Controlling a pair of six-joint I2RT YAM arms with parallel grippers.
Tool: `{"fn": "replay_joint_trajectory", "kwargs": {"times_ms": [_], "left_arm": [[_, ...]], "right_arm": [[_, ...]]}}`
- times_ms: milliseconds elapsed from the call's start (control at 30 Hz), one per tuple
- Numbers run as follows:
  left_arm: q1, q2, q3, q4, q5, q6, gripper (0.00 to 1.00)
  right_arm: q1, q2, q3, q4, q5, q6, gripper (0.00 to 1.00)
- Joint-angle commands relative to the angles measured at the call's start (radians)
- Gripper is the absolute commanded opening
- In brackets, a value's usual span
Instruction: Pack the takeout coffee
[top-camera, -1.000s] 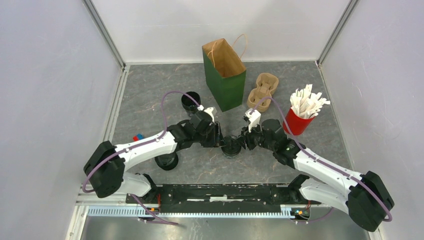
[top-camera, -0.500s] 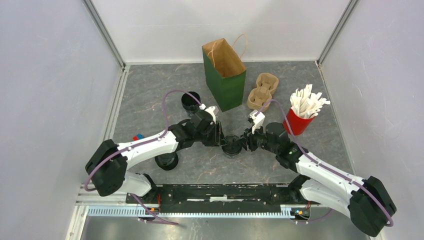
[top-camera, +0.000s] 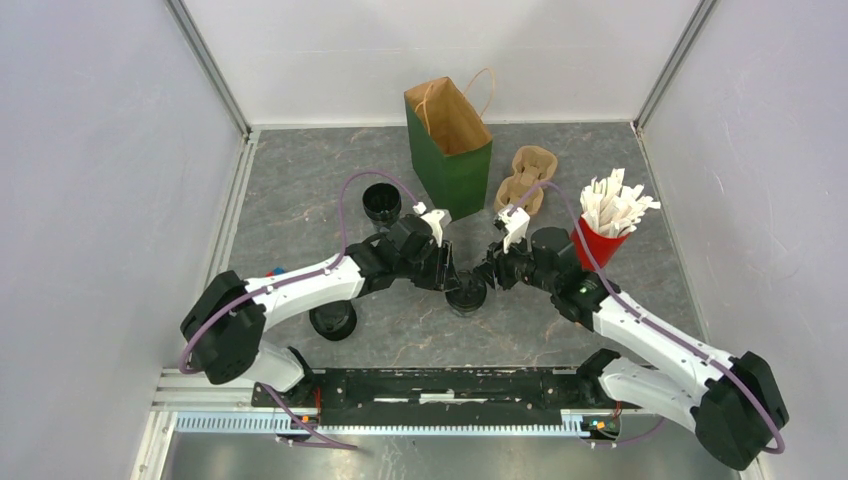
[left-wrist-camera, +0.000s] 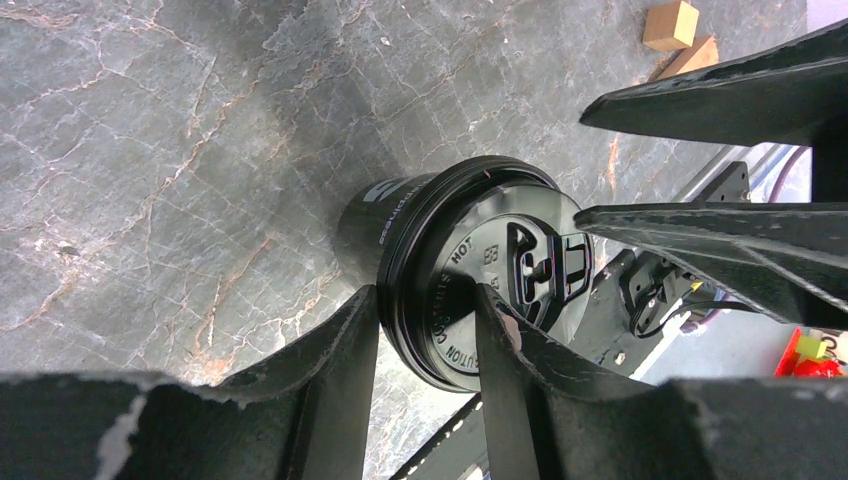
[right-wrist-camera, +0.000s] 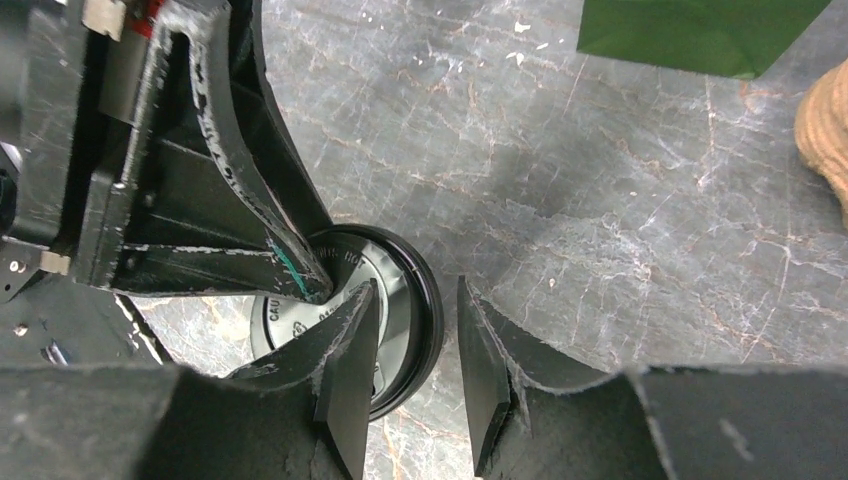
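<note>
One takeout coffee cup (top-camera: 466, 293), black with a black lid, stands at the table's middle between both grippers. In the left wrist view the lid (left-wrist-camera: 500, 270) faces the camera. My left gripper (left-wrist-camera: 428, 290) is part open over its rim, one finger outside the rim and the other on the lid top. My right gripper (right-wrist-camera: 416, 282) straddles the opposite rim (right-wrist-camera: 425, 300) with jaws open; bare table shows between the rim and the outer finger. A second black cup (top-camera: 381, 203) stands just left of the bag. A third (top-camera: 333, 320) sits under my left arm.
The green paper bag (top-camera: 450, 150) stands open at the back centre. The tan pulp carrier (top-camera: 525, 180) lies to its right. A red cup (top-camera: 597, 245) of white packets stands beside my right arm. Small wooden blocks (left-wrist-camera: 672, 25) lie nearby. Walls close in on three sides.
The right gripper's jaws have widened off the lid rim. The left jaws narrowed a little onto it. The right wrist shifted slightly toward the back, and the cup nudged right.
</note>
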Motion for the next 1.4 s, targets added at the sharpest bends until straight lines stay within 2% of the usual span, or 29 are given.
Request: {"fn": "replay_joint_trajectory", "kwargs": {"times_ms": [0, 433, 833, 1167, 1233, 1367], "left_arm": [[0.003, 0.025, -0.026, -0.025, -0.003, 0.077, 0.46], [0.003, 0.03, -0.055, 0.015, 0.026, 0.088, 0.46], [0.003, 0.049, -0.079, -0.031, -0.012, 0.081, 0.45], [0.003, 0.063, -0.163, 0.002, -0.015, -0.007, 0.44], [0.004, 0.061, -0.167, 0.014, 0.004, -0.031, 0.43], [0.002, 0.038, -0.163, -0.011, -0.011, -0.128, 0.42]], "right_arm": [[-0.008, 0.03, 0.022, 0.005, -0.047, -0.025, 0.4], [-0.044, 0.064, -0.048, 0.065, -0.109, -0.032, 0.3], [-0.067, -0.001, -0.261, 0.119, -0.053, -0.014, 0.28], [-0.075, -0.042, -0.468, 0.243, -0.035, 0.021, 0.27], [-0.075, -0.039, -0.46, 0.268, -0.058, 0.034, 0.28], [-0.075, -0.008, -0.325, 0.214, -0.082, 0.002, 0.31]]}}
